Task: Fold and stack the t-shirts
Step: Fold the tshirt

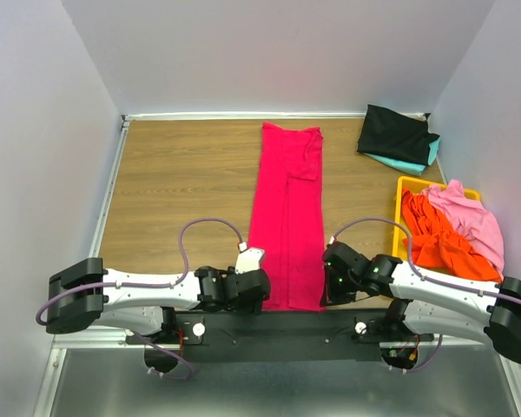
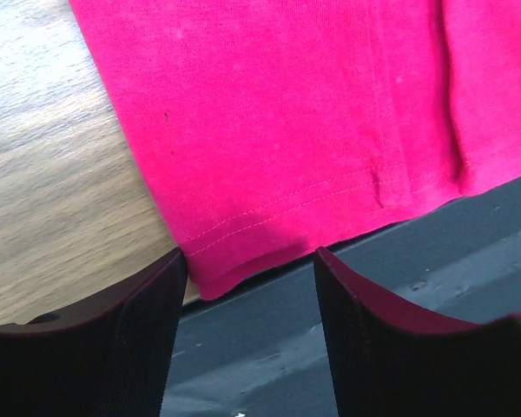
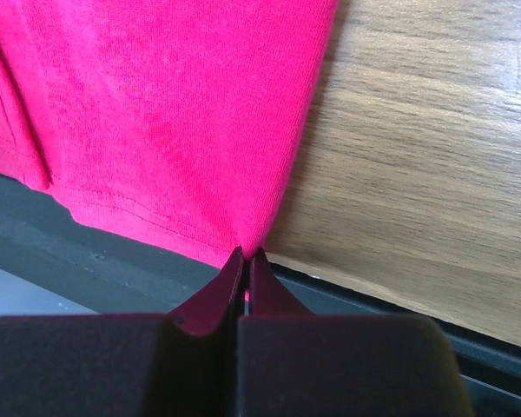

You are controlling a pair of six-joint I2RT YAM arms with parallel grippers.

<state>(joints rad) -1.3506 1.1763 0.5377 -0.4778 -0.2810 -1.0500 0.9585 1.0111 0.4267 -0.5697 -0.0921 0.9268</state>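
Centre: long t-shirt [image 1: 286,217] lies lengthwise on the table [image 1: 182,174], near hem at the front edge, far end close to the back wall. The left gripper [image 1: 262,295] is at its near left corner and the right gripper [image 1: 326,291] at its near right corner. Far right corner: stack of folded t-shirts [image 1: 399,135]. The bin [image 1: 405,184] is just in front of the stack, along the right edge, with loose t-shirts [image 1: 451,230] heaped in it.

Open table [image 1: 178,178] left of red t-shirt [image 1: 286,226]; bin [image 1: 405,183] blocks right.
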